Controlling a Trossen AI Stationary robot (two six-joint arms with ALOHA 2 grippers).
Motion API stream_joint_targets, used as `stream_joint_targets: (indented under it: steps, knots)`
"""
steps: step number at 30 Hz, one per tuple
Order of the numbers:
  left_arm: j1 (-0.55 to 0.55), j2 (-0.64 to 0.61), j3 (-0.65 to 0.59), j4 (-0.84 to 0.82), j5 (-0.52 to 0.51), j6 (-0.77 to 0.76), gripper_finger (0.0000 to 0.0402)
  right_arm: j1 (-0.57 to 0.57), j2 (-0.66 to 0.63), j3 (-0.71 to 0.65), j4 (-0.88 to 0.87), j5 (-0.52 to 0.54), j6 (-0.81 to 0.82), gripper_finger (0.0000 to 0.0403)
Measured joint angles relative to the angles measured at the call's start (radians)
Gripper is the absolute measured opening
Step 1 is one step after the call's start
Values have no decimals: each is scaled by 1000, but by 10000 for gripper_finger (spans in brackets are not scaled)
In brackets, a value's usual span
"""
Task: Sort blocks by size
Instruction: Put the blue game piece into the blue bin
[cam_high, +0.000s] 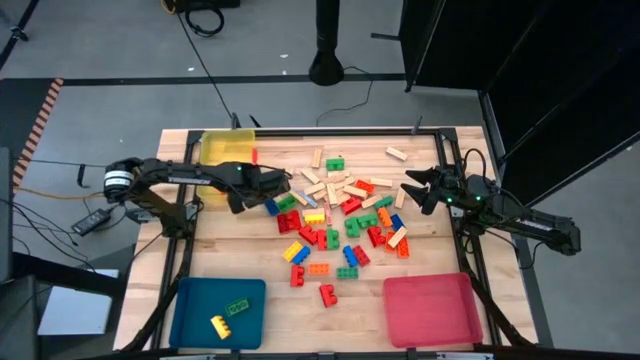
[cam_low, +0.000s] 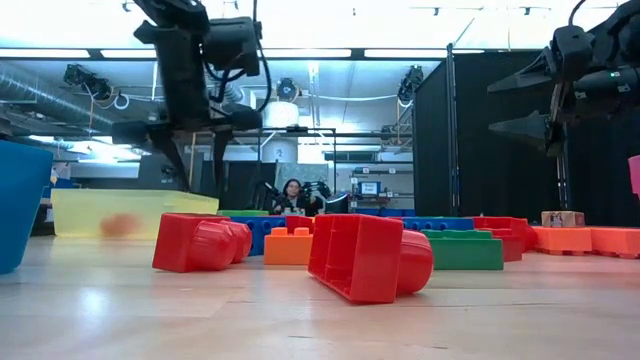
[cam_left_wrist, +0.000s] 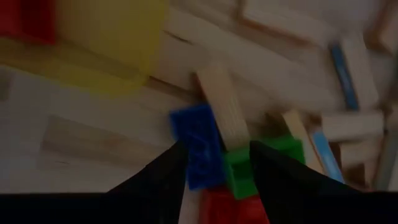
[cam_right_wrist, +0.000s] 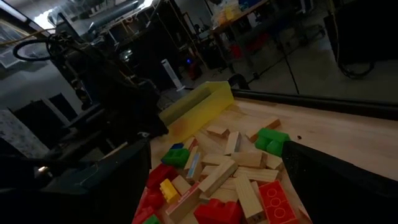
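The blocks (cam_high: 340, 215) lie in a loose pile in the middle of the table: studded bricks in red, green, blue, yellow and orange, with pale wooden bars (cam_high: 335, 185) at the far side. My left gripper (cam_high: 282, 184) hangs open above the pile's left edge, pointing steeply down and clear of the table (cam_low: 197, 150). In the left wrist view, a blue brick (cam_left_wrist: 199, 146), a green brick (cam_left_wrist: 245, 169) and a wooden bar (cam_left_wrist: 221, 109) lie below its fingers. My right gripper (cam_high: 408, 190) waits open and level at the pile's right side, high above the table (cam_low: 520, 100).
A yellow tray (cam_high: 228, 150) at the far left holds a small red piece (cam_low: 120, 224). The blue tray (cam_high: 190, 300) at the near left holds a green brick (cam_high: 237, 306) and a yellow brick (cam_high: 220, 324). A pink tray (cam_high: 428, 308) stands at the near right. A person (cam_low: 292, 195) sits beyond the table.
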Motion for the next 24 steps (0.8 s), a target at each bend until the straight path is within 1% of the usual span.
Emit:
stream_joint_targets:
  steps: [2, 4, 6, 9, 15, 20, 24]
  knots:
    - [6, -7, -20, 27, 3, 1, 186, 0, 0, 0, 0, 0, 0, 373]
    - [7, -8, -39, 91, 20, 25, 192, 0, 0, 0, 0, 0, 1, 373]
    - [7, -4, -67, 166, 30, 31, 202, 0, 0, 0, 0, 0, 3, 373]
    - [6, -1, -105, 215, 47, 27, 222, 0, 0, 0, 0, -7, 4, 373]
    - [6, -2, -126, 212, 68, 27, 249, 0, 0, 0, 0, -23, 37, 373]
    - [5, -2, -126, 173, 54, 28, 250, 0, 0, 0, 0, -23, 36, 373]
    - [5, 4, -126, 172, 53, 28, 250, 0, 0, 0, 1, -23, 35, 373]
